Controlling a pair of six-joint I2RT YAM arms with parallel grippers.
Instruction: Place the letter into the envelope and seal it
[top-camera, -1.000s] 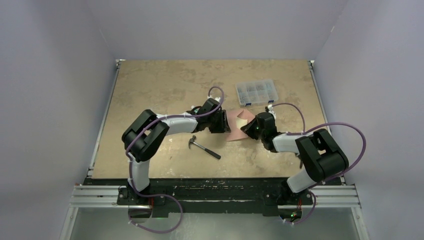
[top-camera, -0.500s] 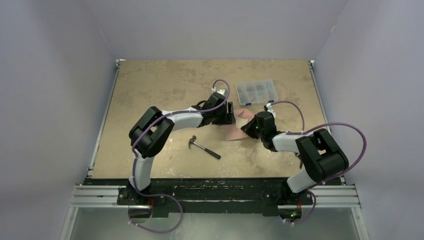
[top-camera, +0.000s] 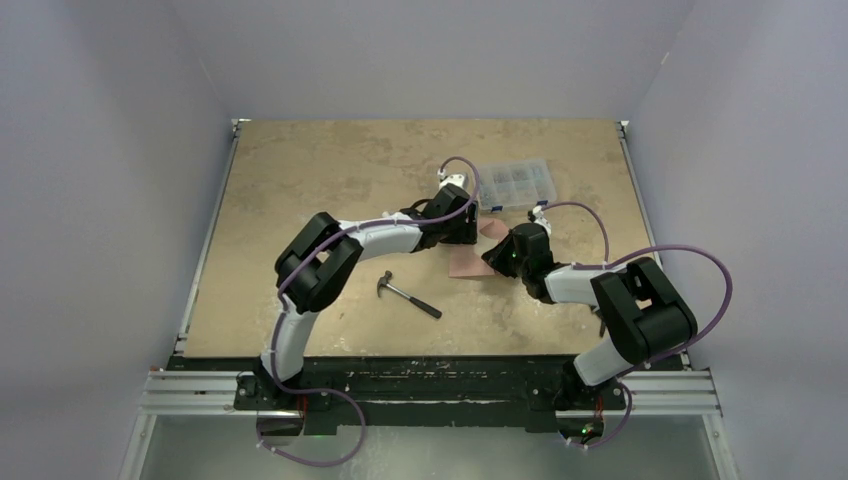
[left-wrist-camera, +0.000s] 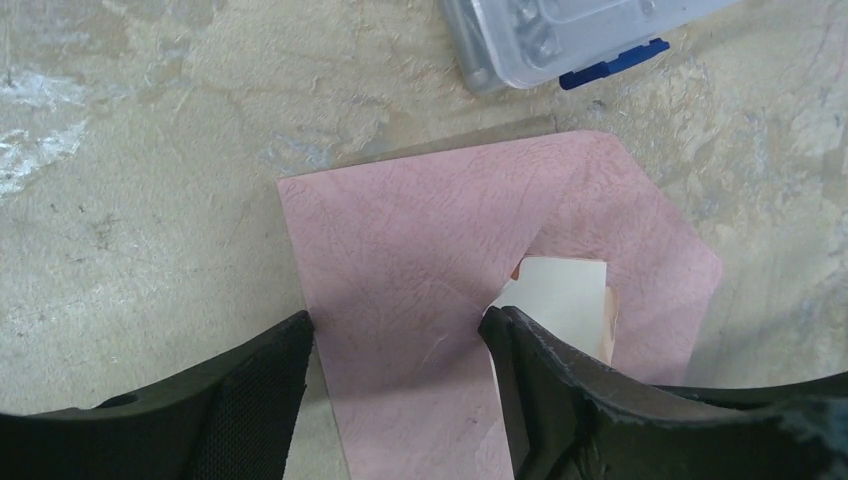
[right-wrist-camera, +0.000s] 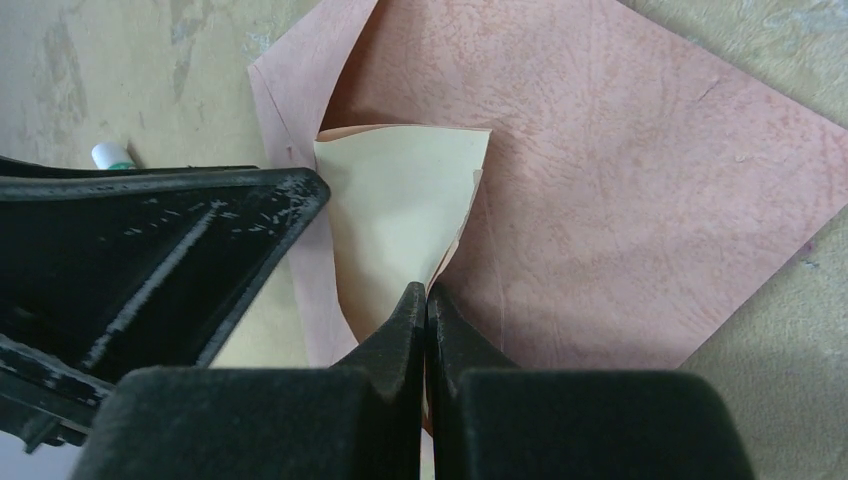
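Observation:
The pink envelope (left-wrist-camera: 420, 240) lies flat near the table's middle; it also shows in the top view (top-camera: 468, 265) and the right wrist view (right-wrist-camera: 620, 190). My right gripper (right-wrist-camera: 427, 290) is shut on the edge of the cream letter in it, which shows there and in the left wrist view (left-wrist-camera: 562, 295). My left gripper (left-wrist-camera: 400, 325) is open, its fingers (left-wrist-camera: 250, 400) straddling the envelope's left edge just above the paper. In the top view the left gripper (top-camera: 468, 235) and right gripper (top-camera: 492, 258) sit close together.
A clear plastic parts box (top-camera: 515, 183) with a blue clasp stands just beyond the envelope, close to the left gripper (left-wrist-camera: 560, 35). A hammer (top-camera: 408, 295) lies on the table nearer the arm bases. White walls enclose the table on three sides.
My left arm has swung right and farther out, over the pink paper toward the parts box. The right arm has stayed put, still pinching the letter.

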